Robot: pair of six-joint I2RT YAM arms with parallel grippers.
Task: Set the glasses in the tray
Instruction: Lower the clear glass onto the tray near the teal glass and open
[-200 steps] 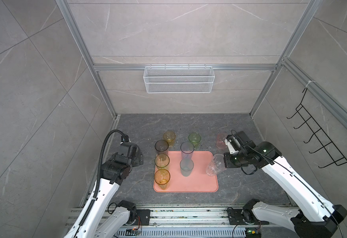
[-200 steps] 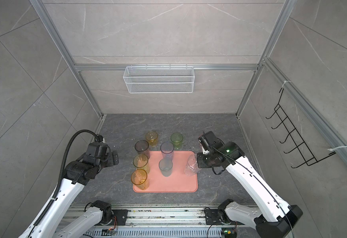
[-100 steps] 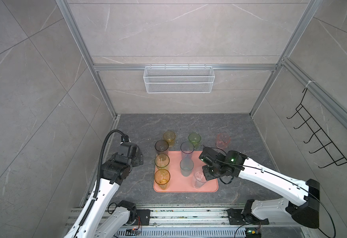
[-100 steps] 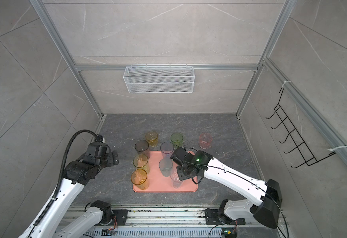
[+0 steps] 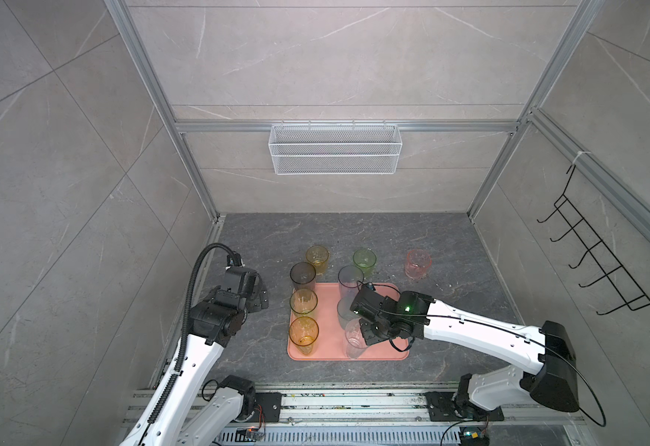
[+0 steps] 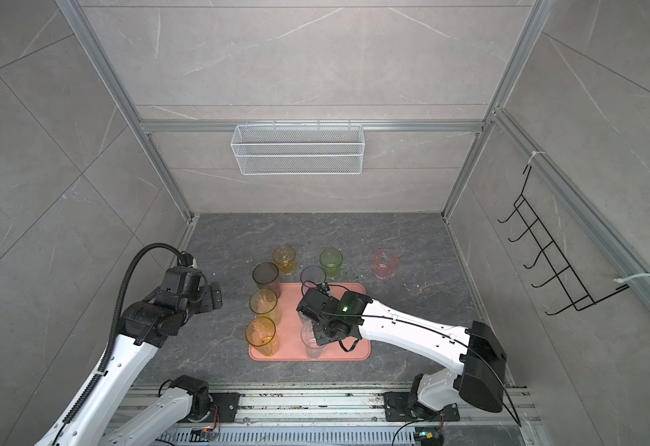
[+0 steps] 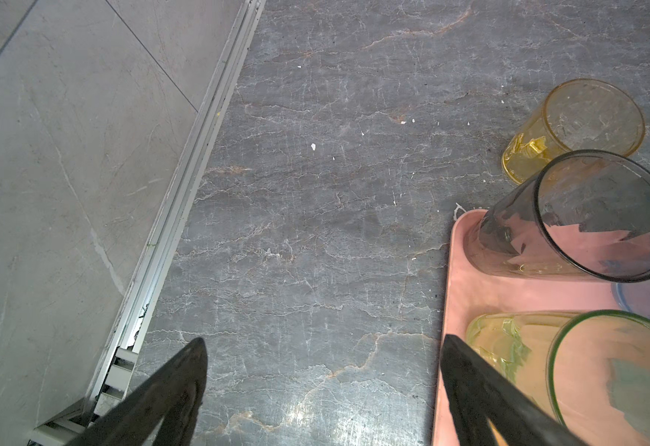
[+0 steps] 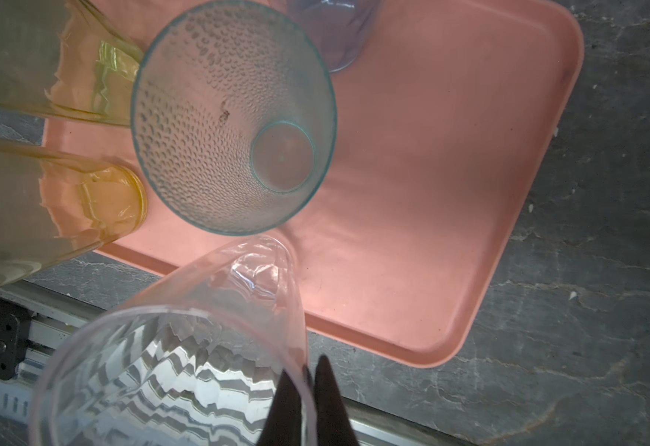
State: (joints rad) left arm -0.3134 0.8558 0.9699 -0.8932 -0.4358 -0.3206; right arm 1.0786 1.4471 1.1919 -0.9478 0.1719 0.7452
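Observation:
The salmon-pink tray (image 5: 327, 309) lies at the front middle in both top views. My right gripper (image 8: 310, 372) is shut on the wall of a clear glass (image 8: 184, 347), which is tilted over the tray's front edge (image 5: 355, 341). Whether its base touches the tray I cannot tell. On the tray stand amber (image 5: 303, 334), yellow-green (image 5: 303, 303), smoky grey (image 5: 302, 275), blue (image 5: 350, 278) and teal (image 8: 234, 127) glasses. A short amber glass (image 5: 317, 259), a green one (image 5: 364, 262) and a pink one (image 5: 418, 263) stand on the floor behind it. My left gripper (image 7: 323, 341) is open and empty, left of the tray.
A white wire basket (image 5: 335, 148) hangs on the back wall, and a black hook rack (image 5: 601, 266) on the right wall. An aluminium rail (image 7: 184, 200) runs along the left wall beside my left gripper. The arms' base rail (image 5: 346, 401) runs along the front.
My right arm carried the clear glass from the tray's right side leftward and forward to the tray's front middle. The pink glass came into view behind it. The left arm stayed still.

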